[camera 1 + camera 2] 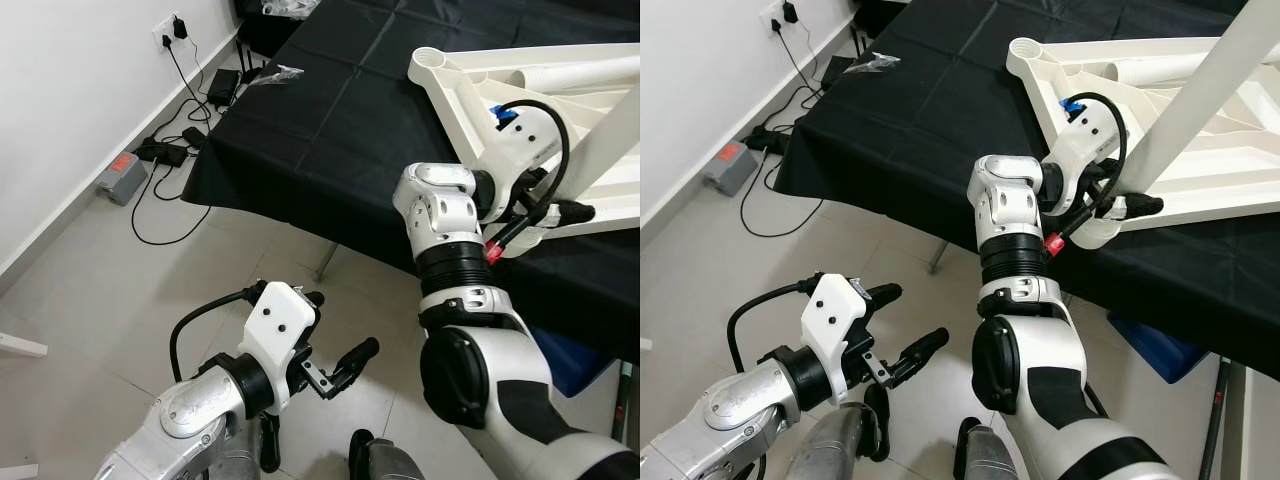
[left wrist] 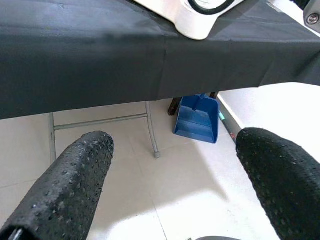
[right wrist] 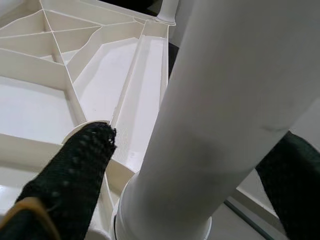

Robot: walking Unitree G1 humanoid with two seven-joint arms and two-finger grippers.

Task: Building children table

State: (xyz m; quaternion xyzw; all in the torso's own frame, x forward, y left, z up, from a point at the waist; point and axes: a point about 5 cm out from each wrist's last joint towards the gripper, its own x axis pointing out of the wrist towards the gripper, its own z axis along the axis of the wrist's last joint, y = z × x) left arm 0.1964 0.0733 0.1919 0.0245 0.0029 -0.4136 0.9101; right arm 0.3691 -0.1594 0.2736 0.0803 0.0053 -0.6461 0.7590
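Right tool (image 1: 1132,203) — around table leg (image 1: 1200,105)

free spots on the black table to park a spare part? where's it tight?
Free: the black tablecloth between the upturned white tabletop and the table's left edge, short of the plastic bag at the far-left corner. Crowded: the near right, where the right gripper is open around the white leg at its socket. Left gripper hangs open over the floor.
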